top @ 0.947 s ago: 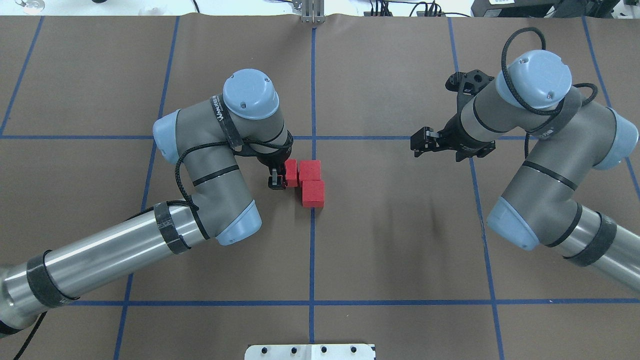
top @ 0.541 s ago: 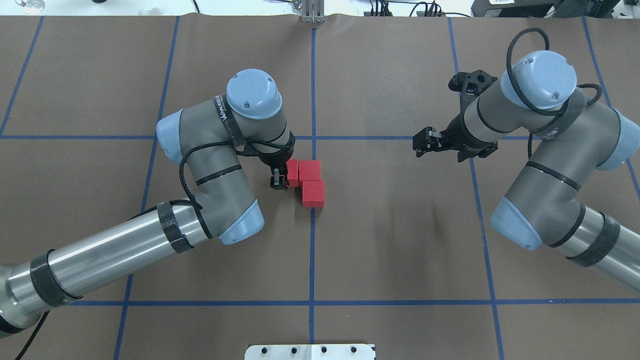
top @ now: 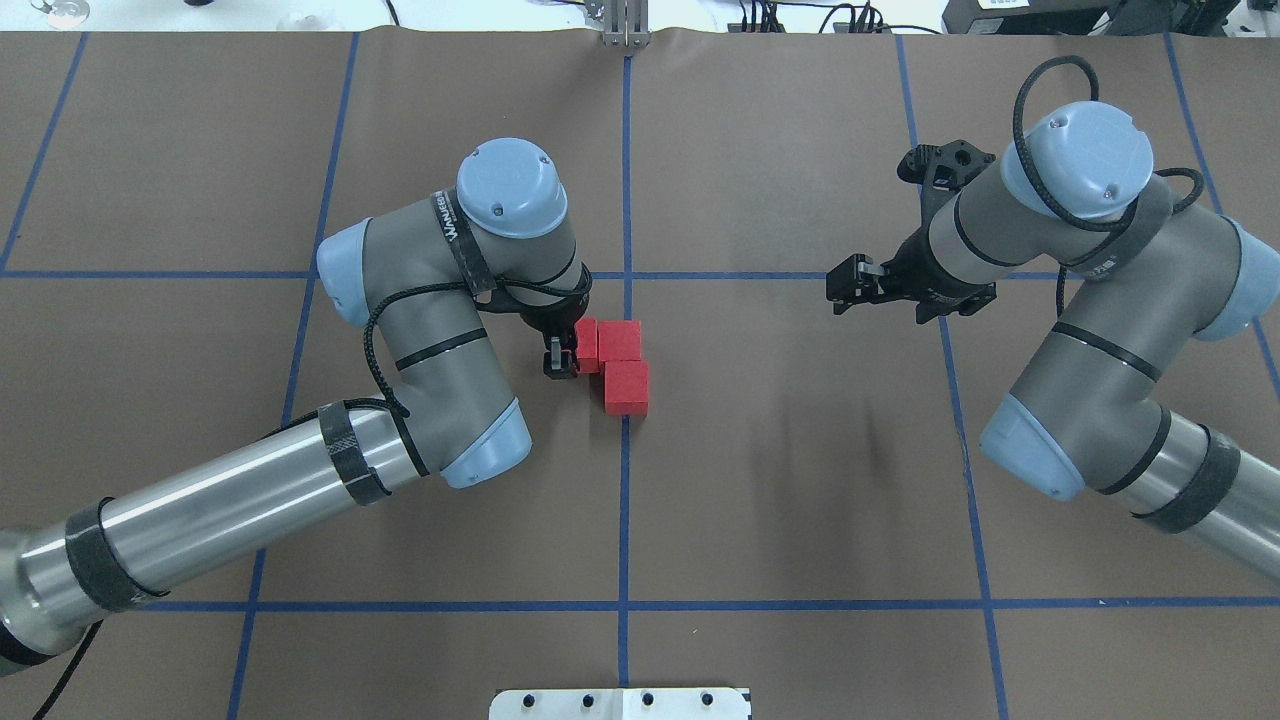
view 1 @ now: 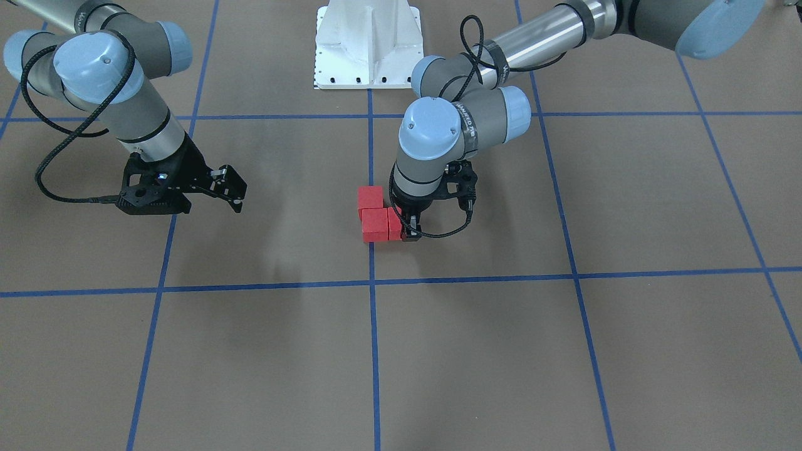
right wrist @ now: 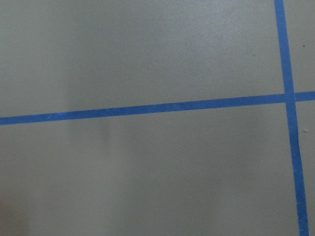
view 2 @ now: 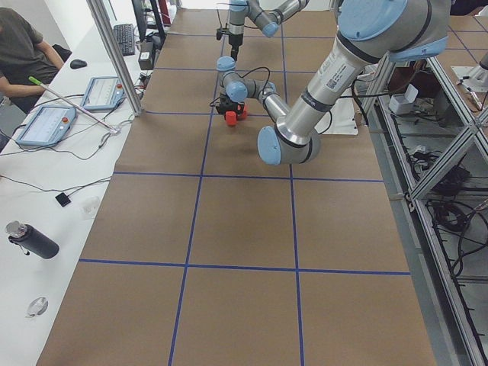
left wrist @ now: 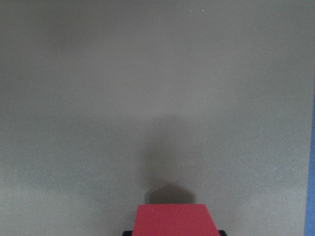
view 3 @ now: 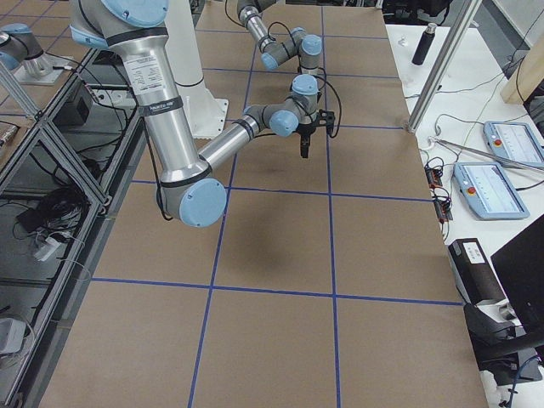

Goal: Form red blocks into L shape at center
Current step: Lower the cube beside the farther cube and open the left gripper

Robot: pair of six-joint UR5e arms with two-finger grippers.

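Three red blocks sit at the middle blue line on the brown floor. One block is on the line, and another touches its near side. My left gripper is shut on the third block, low on the floor and pressed against the left side of the first. In the front view the same blocks form an L beside the left gripper. The left wrist view shows the held block. My right gripper is open and empty, hovering far to the right.
The blue tape grid crosses the brown floor. The white robot base plate is at the near edge. Desks with tablets and an operator are beyond the far edge.
My left gripper still holds its red block up against the middle block. The right arm has shifted slightly.
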